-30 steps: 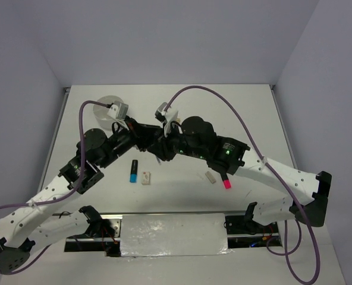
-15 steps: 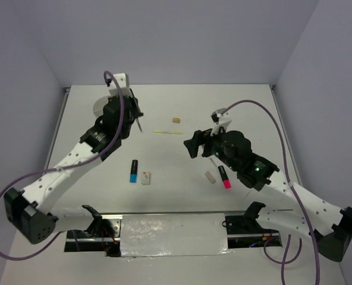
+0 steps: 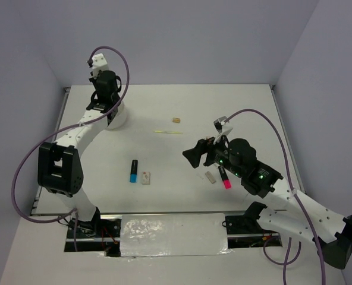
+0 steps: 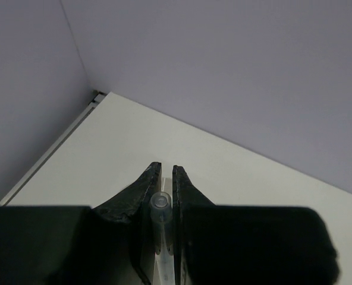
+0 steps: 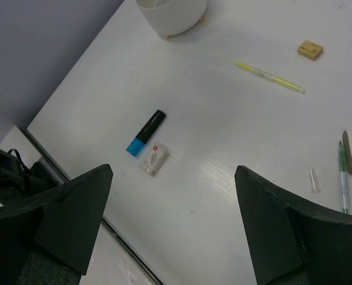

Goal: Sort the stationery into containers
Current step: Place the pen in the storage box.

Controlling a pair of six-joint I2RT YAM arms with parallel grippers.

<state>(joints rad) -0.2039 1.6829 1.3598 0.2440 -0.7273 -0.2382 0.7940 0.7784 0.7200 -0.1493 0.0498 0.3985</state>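
White table (image 3: 241, 113), lilac walls (image 3: 176, 35); left gripper (image 4: 166, 168) pinches clear tube (image 4: 160, 206); right gripper (image 5: 173, 172) gaping.

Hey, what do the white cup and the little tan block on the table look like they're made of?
White cup: likely plastic, with a smooth, faintly glossy, thin, even wall. Tan block: probably a rubber eraser, since it looks matte with softly rounded edges. Wood can't be ruled out at this size.

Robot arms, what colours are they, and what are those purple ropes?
The left arm and right arm are white tubes with chunky black joints. Each trails a looping purple cable. The fingers are black and wedge-shaped. Small green lights glow on the right arm.
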